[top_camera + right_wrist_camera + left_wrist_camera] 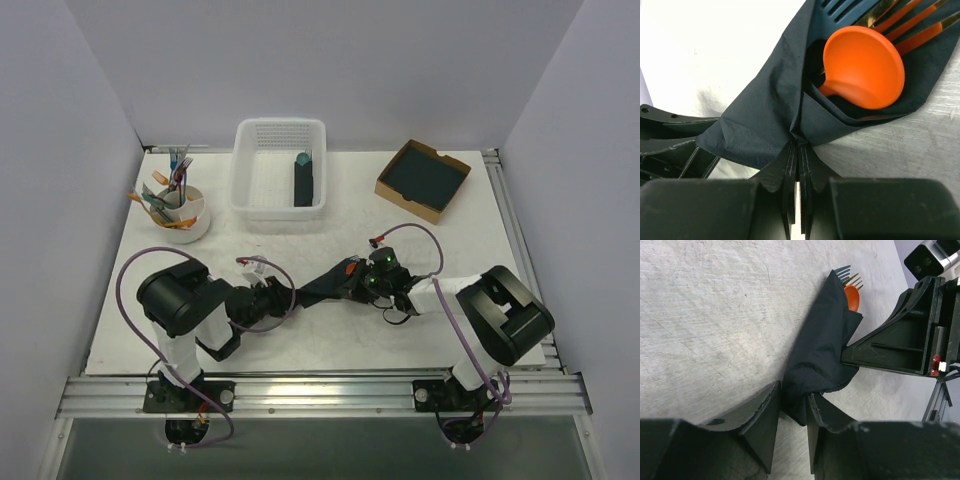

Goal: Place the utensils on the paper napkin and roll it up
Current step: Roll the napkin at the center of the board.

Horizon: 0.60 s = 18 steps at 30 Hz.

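The dark paper napkin (322,285) lies mid-table, loosely wrapped round the utensils, with an orange tip (350,266) showing at its right end. My left gripper (298,297) is slightly open around the napkin's (822,350) lower left end, which fills the gap between the fingers (762,415). My right gripper (357,284) is shut on a fold of the napkin (765,115) at its other end. Right above its fingertips lies an orange spoon bowl (865,70), with orange fork tines (920,25) and a bluish tined piece (840,7) behind it. The handles are hidden in the napkin.
A white basket (243,180) at the back holds a dark roll with a teal tip (303,180). A cardboard box of dark sheets (422,178) sits back right. A white holder with several utensils (180,208) stands back left.
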{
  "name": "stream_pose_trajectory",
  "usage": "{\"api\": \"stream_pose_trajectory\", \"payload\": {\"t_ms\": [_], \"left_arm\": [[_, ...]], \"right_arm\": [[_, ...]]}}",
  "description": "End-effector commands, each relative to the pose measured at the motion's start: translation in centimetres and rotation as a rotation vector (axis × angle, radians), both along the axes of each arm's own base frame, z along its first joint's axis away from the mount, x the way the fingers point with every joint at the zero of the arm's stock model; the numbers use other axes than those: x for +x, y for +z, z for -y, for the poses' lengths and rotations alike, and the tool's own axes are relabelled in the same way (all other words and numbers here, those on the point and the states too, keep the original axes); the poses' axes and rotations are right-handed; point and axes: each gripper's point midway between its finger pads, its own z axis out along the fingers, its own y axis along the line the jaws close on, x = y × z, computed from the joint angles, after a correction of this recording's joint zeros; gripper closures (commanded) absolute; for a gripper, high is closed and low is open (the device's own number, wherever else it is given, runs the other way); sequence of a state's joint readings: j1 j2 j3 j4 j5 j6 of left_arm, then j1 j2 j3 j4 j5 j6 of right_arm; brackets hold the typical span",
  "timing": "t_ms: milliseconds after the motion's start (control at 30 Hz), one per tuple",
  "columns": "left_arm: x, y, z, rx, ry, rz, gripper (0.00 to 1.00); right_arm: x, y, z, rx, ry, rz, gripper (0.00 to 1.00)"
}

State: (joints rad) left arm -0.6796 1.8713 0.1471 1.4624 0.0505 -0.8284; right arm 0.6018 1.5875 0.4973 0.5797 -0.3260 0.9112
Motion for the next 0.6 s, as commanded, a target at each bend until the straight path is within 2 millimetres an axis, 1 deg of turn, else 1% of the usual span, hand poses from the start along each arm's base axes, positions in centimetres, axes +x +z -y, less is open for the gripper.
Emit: {"api": "stream_pose_trajectory", "payload": {"t_ms": [0, 33, 100, 133, 267, 400, 433, 467, 500, 533, 567], "left_arm": [[-0.5, 1.2, -0.2, -0.032, -0.019, 0.037, 0.61], [-0.7, 1.6, 0.0, -0.045, -0.040, 0.036, 0.60], [-1.2, 1.4, 0.0, -0.050, -0.051, 0.003, 0.60], [-1.3, 1.9, 0.2, -0.063, -0.060, 0.005, 0.59], [-1.9, 2.9, -0.1, -0.076, -0.070, 0.011, 0.58], [-2.3, 4.2, -0.4, -0.055, -0.078, 0.007, 0.58], [-2.0, 4.8, -0.2, -0.050, -0.077, 0.015, 0.58], [-2.4, 3.6, -0.6, 0.004, -0.073, -0.045, 0.58], [-1.3, 6.6, -0.2, -0.023, -0.061, 0.017, 0.56], [-0.9, 7.0, -0.4, -0.001, -0.038, 0.004, 0.53], [-0.6, 7.3, -0.8, 0.025, -0.010, -0.020, 0.46]], "right_arm": [[-1.0, -2.7, 2.3, -0.118, -0.030, -0.067, 1.00], [-0.8, -2.5, 2.2, -0.116, -0.030, -0.060, 1.00], [-0.7, -2.5, 2.3, -0.120, -0.033, -0.062, 1.00], [-0.6, -2.5, 2.3, -0.121, -0.033, -0.060, 1.00], [-0.5, -2.5, 2.3, -0.126, -0.036, -0.061, 1.00], [-0.4, -2.4, 2.3, -0.126, -0.033, -0.058, 1.00], [-0.4, -2.3, 2.3, -0.123, -0.033, -0.058, 1.00], [-0.4, -2.3, 2.3, -0.124, -0.032, -0.057, 1.00], [-0.4, -2.4, 2.2, -0.123, -0.031, -0.058, 1.00], [-0.5, -2.4, 2.3, -0.125, -0.031, -0.060, 1.00], [-0.4, -2.4, 2.2, -0.122, -0.032, -0.059, 1.00]]}}
